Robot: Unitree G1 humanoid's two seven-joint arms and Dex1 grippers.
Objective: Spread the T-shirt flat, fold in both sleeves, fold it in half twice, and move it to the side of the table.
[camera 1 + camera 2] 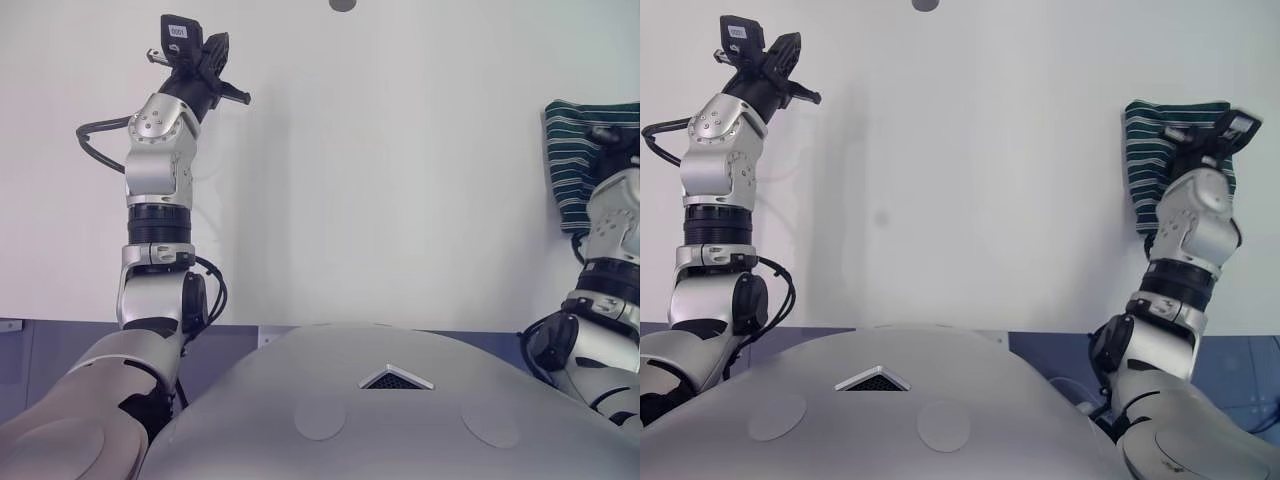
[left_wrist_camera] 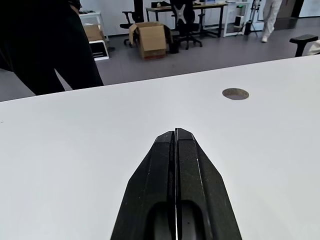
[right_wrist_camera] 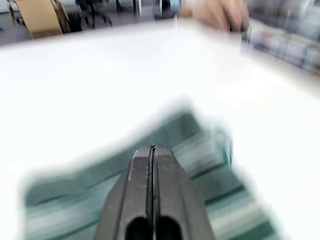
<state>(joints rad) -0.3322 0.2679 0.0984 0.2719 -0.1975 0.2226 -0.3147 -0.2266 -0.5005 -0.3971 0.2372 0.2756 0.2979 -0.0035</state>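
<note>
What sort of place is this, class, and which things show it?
Probably an open office or lab: a white table in front, with a swivel chair, a desk and a cardboard box on the floor behind it.

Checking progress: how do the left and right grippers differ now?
The left gripper is over bare table; the right gripper is over the folded striped T-shirt. The left gripper is on the table's left side, the right gripper near its right side. Both are shut.
</note>
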